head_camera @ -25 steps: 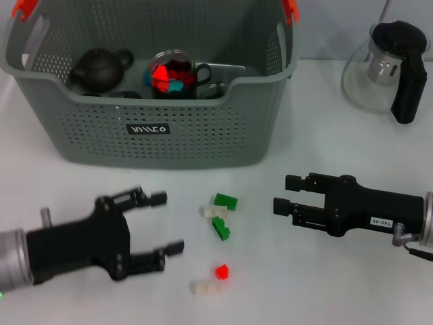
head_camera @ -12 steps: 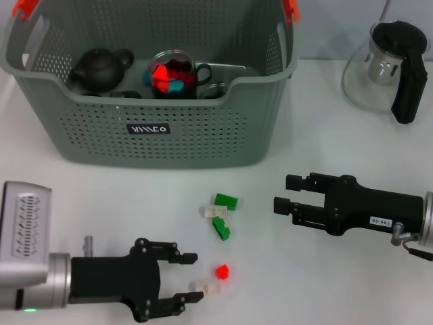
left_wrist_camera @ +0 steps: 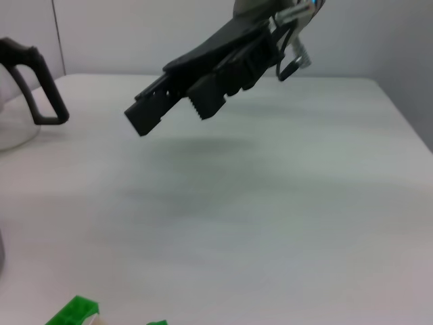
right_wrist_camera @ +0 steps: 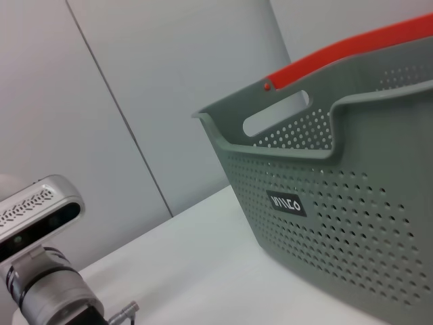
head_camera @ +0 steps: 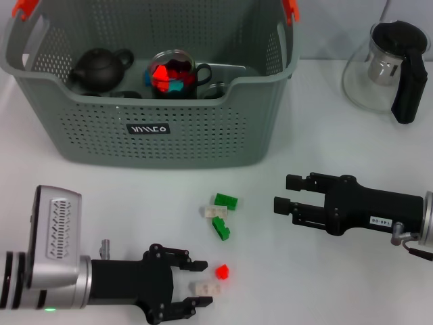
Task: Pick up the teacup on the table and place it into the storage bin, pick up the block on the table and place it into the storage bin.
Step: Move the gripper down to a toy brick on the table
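Observation:
The grey storage bin [head_camera: 149, 128] stands at the back left; its wall also fills the right half of the right wrist view [right_wrist_camera: 338, 203]. Inside it are a dark teapot [head_camera: 101, 68] and a glass teacup [head_camera: 172, 74] holding red and blue pieces. Loose blocks lie in front of the bin: two green ones [head_camera: 226, 200] [head_camera: 220, 229], a white one [head_camera: 212, 211], a red one [head_camera: 222, 272] and a second white block [head_camera: 205, 288]. My left gripper [head_camera: 201, 282] is open low at the front, its fingers either side of that second white block. My right gripper [head_camera: 284, 194] hangs open to the right of the blocks, holding nothing.
A glass pot with a black handle [head_camera: 389, 68] stands at the back right. The left wrist view shows the right gripper [left_wrist_camera: 169, 112] above bare table and a green block [left_wrist_camera: 73, 311] at the edge. The table's near edge is close behind the left arm.
My left arm swung down toward the near edge, then slid right until its open fingers came around the front white block. The right arm and the blocks stayed still.

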Robot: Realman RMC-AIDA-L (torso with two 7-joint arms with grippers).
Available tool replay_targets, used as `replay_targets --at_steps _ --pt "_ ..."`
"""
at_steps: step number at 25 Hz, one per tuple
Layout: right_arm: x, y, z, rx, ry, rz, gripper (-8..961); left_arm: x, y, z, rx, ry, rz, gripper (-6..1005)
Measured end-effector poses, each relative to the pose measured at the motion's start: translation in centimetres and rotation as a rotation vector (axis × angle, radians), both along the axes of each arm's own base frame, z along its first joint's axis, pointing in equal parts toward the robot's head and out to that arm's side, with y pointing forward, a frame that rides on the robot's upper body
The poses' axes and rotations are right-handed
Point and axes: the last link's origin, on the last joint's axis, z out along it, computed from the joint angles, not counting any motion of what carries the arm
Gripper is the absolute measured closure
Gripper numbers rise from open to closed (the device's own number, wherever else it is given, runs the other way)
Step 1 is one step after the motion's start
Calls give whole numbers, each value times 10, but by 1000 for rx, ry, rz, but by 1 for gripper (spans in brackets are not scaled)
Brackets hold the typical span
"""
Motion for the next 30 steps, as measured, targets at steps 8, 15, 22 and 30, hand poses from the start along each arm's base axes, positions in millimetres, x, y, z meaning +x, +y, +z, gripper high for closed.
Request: replay_targets --at_steps 8,15,22,30 --pt "0 0 0 1 -1 0 279 -1 4 -3 12 20 9 507" --pt "1 1 1 2 -2 -1 279 -2 5 -4 20 25 9 589" --pt "1 1 2 3 -4 0 279 -2 4 -5 15 22 8 589" --pt "1 1 2 2 -4 0 279 -1 1 -5 7 12 -5 588"
